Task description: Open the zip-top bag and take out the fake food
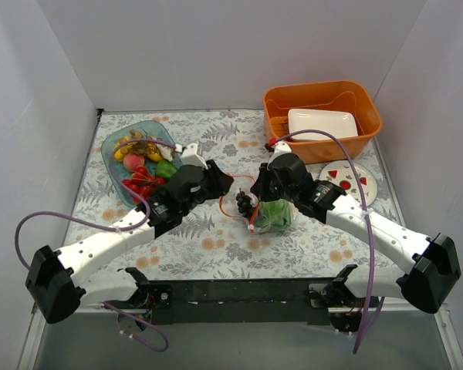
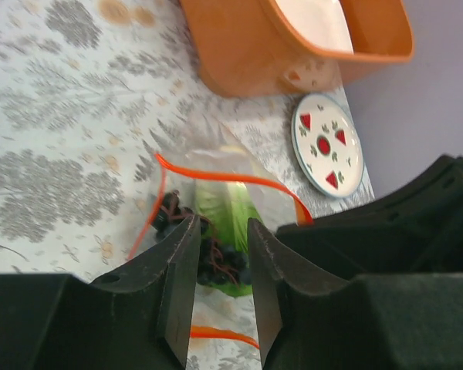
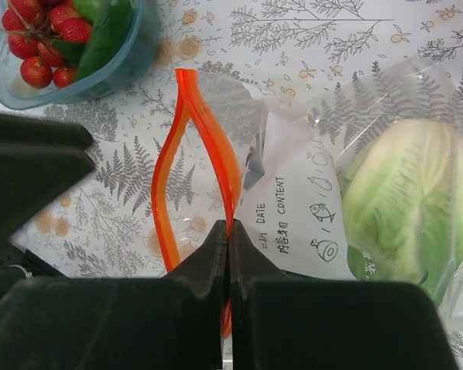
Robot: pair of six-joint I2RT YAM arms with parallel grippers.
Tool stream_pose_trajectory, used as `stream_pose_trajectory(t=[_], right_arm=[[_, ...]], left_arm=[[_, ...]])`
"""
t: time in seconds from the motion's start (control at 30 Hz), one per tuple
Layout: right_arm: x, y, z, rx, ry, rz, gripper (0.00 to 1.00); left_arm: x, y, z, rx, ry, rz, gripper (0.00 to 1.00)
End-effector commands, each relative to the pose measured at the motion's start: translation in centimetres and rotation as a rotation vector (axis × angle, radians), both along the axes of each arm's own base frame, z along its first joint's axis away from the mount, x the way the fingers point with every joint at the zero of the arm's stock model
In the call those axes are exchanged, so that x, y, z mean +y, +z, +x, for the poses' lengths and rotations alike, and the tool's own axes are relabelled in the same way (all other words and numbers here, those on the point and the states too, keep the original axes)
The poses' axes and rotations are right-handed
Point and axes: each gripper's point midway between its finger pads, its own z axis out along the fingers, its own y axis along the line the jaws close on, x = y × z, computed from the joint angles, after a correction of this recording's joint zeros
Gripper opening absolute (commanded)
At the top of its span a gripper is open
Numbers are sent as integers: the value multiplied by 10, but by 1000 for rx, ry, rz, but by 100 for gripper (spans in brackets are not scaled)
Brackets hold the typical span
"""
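Observation:
The clear zip-top bag [image 1: 272, 213] lies mid-table with its red-orange zip strip [image 3: 230, 166] parted into an open loop. My right gripper [image 3: 228, 225] is shut on one side of that strip and holds the mouth open. The light-green lettuce [image 3: 405, 200] lies inside the bag. A cluster of small dark pieces [image 2: 216, 258] sits at the bag's mouth in front of the lettuce [image 2: 230, 204]. My left gripper [image 2: 222, 223] is open, its fingers short of that cluster at the edge of the mouth, holding nothing. The cucumber does not show.
A blue-green tub [image 1: 119, 150] at the back left holds red cherry tomatoes, a yellow pepper and a green pepper. An orange basket [image 1: 322, 96] with a white dish stands at the back right. A small patterned plate [image 1: 351, 181] lies in front of it.

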Motion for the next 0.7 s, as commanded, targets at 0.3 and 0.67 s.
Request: stream_pose_trajectory(t=[0.3,0.67], right_arm=[[1,-26,-12,29,-50,-31,1],[7,-58,-28,73,-52,-69,1]], left_arm=[[-56,-57,-23,118,-52,45,25],[-29,-100,-14,113,110,173,21]])
